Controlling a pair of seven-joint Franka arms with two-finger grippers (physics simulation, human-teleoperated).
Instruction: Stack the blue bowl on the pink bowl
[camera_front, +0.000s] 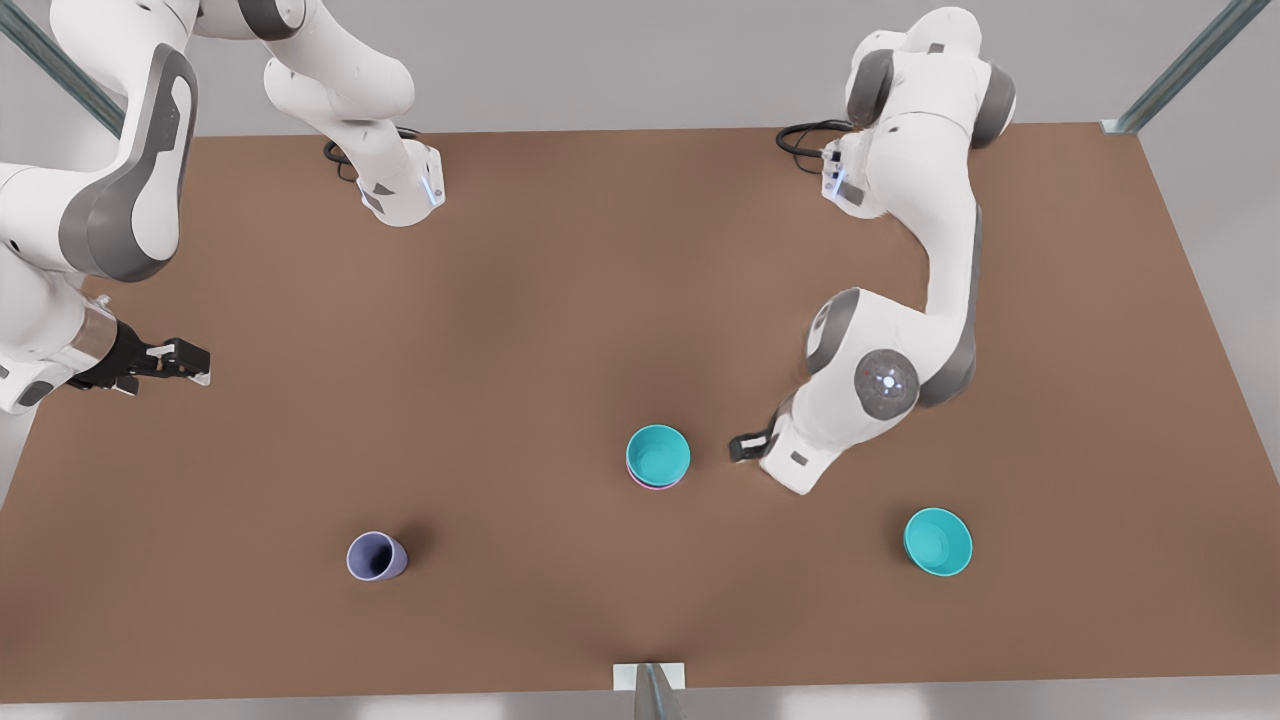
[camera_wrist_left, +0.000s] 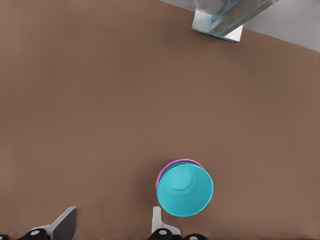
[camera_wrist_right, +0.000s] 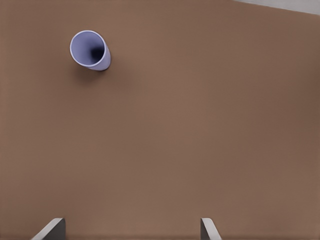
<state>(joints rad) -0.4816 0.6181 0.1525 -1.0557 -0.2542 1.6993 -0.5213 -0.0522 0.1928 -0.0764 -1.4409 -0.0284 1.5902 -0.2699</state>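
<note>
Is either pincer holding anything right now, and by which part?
Nothing is held. The left pincer is open beside the blue bowl, nested in the pink bowl; the right pincer is open over bare table.

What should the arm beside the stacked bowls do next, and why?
Probably just lift the left gripper up and away. The blue bowl already sits nested in the pink bowl, whose rim peeks out beneath it, and the open left gripper holds nothing. The right gripper waits open at the table edge.

Open table around stacked bowls
</note>
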